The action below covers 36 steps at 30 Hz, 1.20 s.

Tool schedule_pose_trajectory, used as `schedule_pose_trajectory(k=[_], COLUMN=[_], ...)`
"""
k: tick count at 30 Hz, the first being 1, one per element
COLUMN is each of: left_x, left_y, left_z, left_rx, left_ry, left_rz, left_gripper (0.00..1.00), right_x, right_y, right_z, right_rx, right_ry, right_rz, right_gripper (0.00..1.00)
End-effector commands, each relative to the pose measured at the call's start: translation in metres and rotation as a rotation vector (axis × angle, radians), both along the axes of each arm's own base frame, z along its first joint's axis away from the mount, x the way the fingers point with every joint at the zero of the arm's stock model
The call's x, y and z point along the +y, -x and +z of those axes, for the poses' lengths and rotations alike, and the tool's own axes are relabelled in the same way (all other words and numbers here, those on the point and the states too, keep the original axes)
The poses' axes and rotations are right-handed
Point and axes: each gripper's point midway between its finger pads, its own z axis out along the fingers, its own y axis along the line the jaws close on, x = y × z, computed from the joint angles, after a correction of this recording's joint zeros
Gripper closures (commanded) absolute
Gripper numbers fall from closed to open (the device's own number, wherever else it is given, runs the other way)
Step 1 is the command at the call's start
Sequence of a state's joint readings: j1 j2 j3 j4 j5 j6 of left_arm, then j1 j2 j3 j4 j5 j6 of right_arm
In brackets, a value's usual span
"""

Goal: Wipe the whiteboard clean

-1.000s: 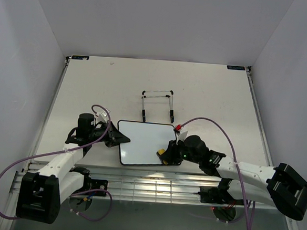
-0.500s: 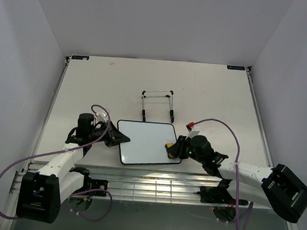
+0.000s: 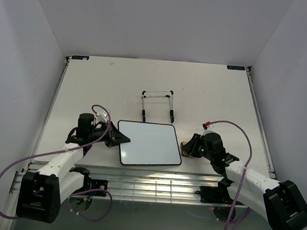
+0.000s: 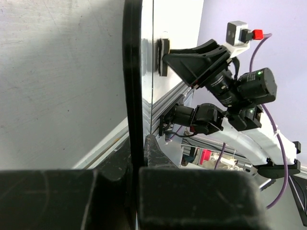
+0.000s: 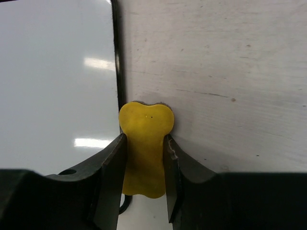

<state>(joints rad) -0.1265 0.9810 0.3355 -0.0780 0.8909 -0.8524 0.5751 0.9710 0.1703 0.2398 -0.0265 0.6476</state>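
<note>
The left arm lies low, elbow out, its left gripper (image 3: 120, 139) clamped on the left edge of the small black-framed white whiteboard (image 3: 149, 143), which is held tilted at the near middle (face blank). The right arm reaches forward, its right gripper (image 5: 144, 143) pinching a yellow peanut-shaped eraser (image 5: 145, 120) just off the board's right edge. From above, the eraser barely shows.

We see the whiteboard (image 3: 149, 143) held tilted over the table (image 3: 208, 92), near its front edge and slightly skewed. Its white face is blank inside a thin black rounded-corner frame.
</note>
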Motion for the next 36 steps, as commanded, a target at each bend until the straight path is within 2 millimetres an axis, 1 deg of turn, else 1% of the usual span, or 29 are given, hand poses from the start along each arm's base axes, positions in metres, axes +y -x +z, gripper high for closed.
schedule_pose_trajectory(k=[1, 3, 4, 5, 6, 7, 8, 9, 10, 11, 13, 14, 15, 16, 17, 19, 20, 21, 22, 23, 24, 27, 29, 30, 31, 33, 34, 36], left_x=[0.001, 0.001, 0.001, 0.001, 0.001, 0.001, 0.001, 0.001, 0.001, 0.001, 0.001, 0.000, 0.000, 0.000, 0.000, -0.001, -0.001, -0.001, -0.002, -0.002, -0.002, -0.003, -0.004, -0.004, -0.004, -0.004, -0.004, -0.005], left_y=[-0.008, -0.008, -0.008, -0.007, -0.007, -0.007, -0.007, -0.006, -0.007, -0.007, -0.007, -0.006, -0.006, -0.006, -0.005, -0.005, -0.005, -0.004, -0.004, -0.003, -0.003, -0.001, 0.000, 0.000, 0.000, -0.001, 0.000, 0.000], left_z=[0.006, 0.006, 0.005, 0.005, 0.005, 0.005, 0.005, 0.005, 0.005, 0.005, 0.004, 0.004, 0.004, 0.004, 0.003, 0.004, 0.003, 0.004, 0.004, 0.006, 0.006, 0.008, 0.008, 0.008, 0.008, 0.009, 0.009, 0.009], left_rx=[-0.087, -0.088, -0.086, -0.085, -0.087, -0.084, -0.086, -0.084, -0.086, -0.086, -0.083, -0.084, -0.083, -0.079, -0.080, -0.078, -0.077, -0.081, -0.081, -0.083, -0.083, -0.088, -0.090, -0.092, -0.091, -0.092, -0.092, -0.091], left_ry=[-0.027, -0.028, -0.028, -0.028, -0.027, -0.024, -0.024, -0.022, -0.022, -0.023, -0.022, -0.021, -0.019, -0.017, -0.016, -0.012, -0.011, -0.009, -0.006, -0.001, 0.000, 0.009, 0.011, 0.013, 0.014, 0.016, 0.017, 0.020], left_rz=[-0.011, -0.012, -0.012, -0.013, -0.011, -0.012, -0.012, -0.014, -0.013, -0.011, -0.013, -0.015, -0.018, -0.021, -0.025, -0.028, -0.030, -0.033, -0.037, -0.044, -0.044, -0.057, -0.059, -0.060, -0.062, -0.063, -0.066, -0.067], left_gripper=[1.00, 1.00, 1.00, 1.00, 1.00, 1.00, 1.00, 1.00, 1.00, 1.00, 1.00, 1.00, 1.00, 1.00, 1.00, 1.00, 1.00, 1.00, 1.00, 1.00, 1.00, 1.00, 1.00, 1.00, 1.00, 1.00, 1.00, 1.00], right_x=[-0.009, -0.006, 0.004, 0.012, 0.021, 0.038, 0.052, 0.066, 0.079, 0.101, 0.127, 0.150, 0.161, 0.175, 0.190, 0.204, 0.210, 0.217, 0.220, 0.222, 0.225, 0.224, 0.229, 0.229, 0.236, 0.240, 0.250, 0.255], right_y=[-0.012, -0.016, -0.021, -0.021, -0.022, -0.015, -0.009, -0.008, 0.000, 0.011, 0.019, 0.030, 0.033, 0.040, 0.035, 0.034, 0.032, 0.027, 0.026, 0.022, 0.019, 0.012, 0.006, 0.006, 0.003, 0.002, 0.001, 0.003], right_z=[0.019, 0.030, 0.048, 0.052, 0.059, 0.072, 0.073, 0.083, 0.088, 0.092, 0.099, 0.103, 0.105, 0.107, 0.110, 0.113, 0.106, 0.112, 0.111, 0.104, 0.104, 0.089, 0.088, 0.084, 0.088, 0.085, 0.090, 0.089], right_rx=[-0.035, -0.041, -0.076, -0.071, -0.087, -0.102, -0.098, -0.139, -0.150, -0.172, -0.219, -0.234, -0.246, -0.258, -0.265, -0.272, -0.255, -0.264, -0.264, -0.252, -0.255, -0.238, -0.251, -0.239, -0.251, -0.250, -0.263, -0.264], right_ry=[0.063, 0.077, 0.057, 0.042, 0.015, -0.047, -0.068, -0.102, -0.122, -0.117, -0.111, -0.104, -0.099, -0.097, -0.095, -0.100, -0.091, -0.100, -0.099, -0.087, -0.083, -0.030, 0.002, 0.025, 0.029, 0.065, 0.065, 0.088], right_rz=[0.005, 0.027, 0.078, 0.118, 0.161, 0.257, 0.319, 0.371, 0.436, 0.531, 0.610, 0.685, 0.714, 0.748, 0.761, 0.774, 0.778, 0.775, 0.773, 0.770, 0.765, 0.743, 0.757, 0.769, 0.782, 0.813, 0.827, 0.853], right_gripper=[0.72, 0.72, 0.72, 0.72, 0.72, 0.72, 0.72, 0.72, 0.72, 0.72, 0.72, 0.72, 0.72, 0.72, 0.72, 0.72, 0.73, 0.73, 0.73, 0.73, 0.73, 0.73, 0.73, 0.73, 0.73, 0.73, 0.73, 0.73])
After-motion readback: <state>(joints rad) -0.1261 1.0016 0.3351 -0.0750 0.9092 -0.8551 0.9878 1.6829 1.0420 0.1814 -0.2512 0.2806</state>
